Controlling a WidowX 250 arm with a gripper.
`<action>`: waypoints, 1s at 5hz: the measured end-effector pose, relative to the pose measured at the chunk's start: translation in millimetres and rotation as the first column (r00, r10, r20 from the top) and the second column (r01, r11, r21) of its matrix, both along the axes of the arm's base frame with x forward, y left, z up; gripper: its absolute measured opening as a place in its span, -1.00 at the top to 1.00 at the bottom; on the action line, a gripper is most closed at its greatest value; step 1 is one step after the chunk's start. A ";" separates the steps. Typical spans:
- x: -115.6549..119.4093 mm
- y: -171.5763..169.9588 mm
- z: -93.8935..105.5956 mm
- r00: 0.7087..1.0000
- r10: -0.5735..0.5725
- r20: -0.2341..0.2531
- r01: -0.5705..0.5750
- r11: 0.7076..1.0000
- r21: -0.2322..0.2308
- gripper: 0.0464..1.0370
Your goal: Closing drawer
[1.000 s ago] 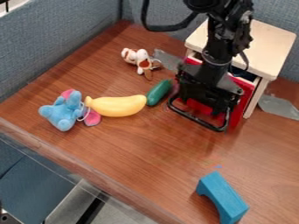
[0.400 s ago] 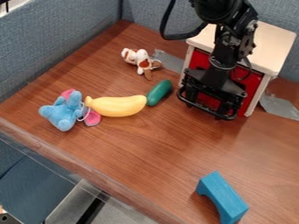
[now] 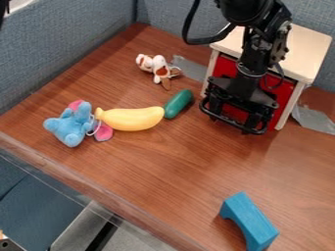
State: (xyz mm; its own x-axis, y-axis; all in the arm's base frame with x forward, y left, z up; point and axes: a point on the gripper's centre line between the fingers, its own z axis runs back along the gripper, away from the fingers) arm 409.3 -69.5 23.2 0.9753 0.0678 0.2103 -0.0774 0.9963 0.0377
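Note:
The black gripper [image 3: 237, 117] hangs in front of the small cabinet [image 3: 298, 51], which has a cream top and white side frames. Behind the gripper, the red drawer front [image 3: 282, 91] stands about level with the cabinet's frame, its middle and lower part largely hidden by the gripper. Whether the gripper touches the drawer front cannot be made out.
Left of the cabinet lie a green toy vegetable [image 3: 178, 103], a yellow banana [image 3: 131, 119], a blue plush toy [image 3: 67, 125] and a brown-and-white plush dog [image 3: 157, 67]. A blue arch block [image 3: 250, 221] is near the front. Grey tape [image 3: 314, 119] lies beside the cabinet.
The red drawer has gone from sticking out to about level with the frame. The gripper has moved back and slightly right with it, then barely shifted. The toys and block stayed put.

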 end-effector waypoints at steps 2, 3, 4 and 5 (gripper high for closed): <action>-9.0 3.0 31.3 0.996 -0.036 0.080 0.039 0.999 -0.028 -0.92; -21.9 10.8 47.5 0.995 -0.021 0.096 0.026 0.998 -0.053 -0.92; -36.1 6.5 63.8 0.994 -0.032 0.101 0.039 0.997 -0.070 -0.92; -52.1 4.5 79.1 0.999 -0.008 0.036 0.012 0.995 -0.101 -0.92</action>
State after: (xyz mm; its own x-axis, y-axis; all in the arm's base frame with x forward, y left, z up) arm 357.2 -65.0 102.3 0.9682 0.0808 0.2369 -0.0669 0.9956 -0.0664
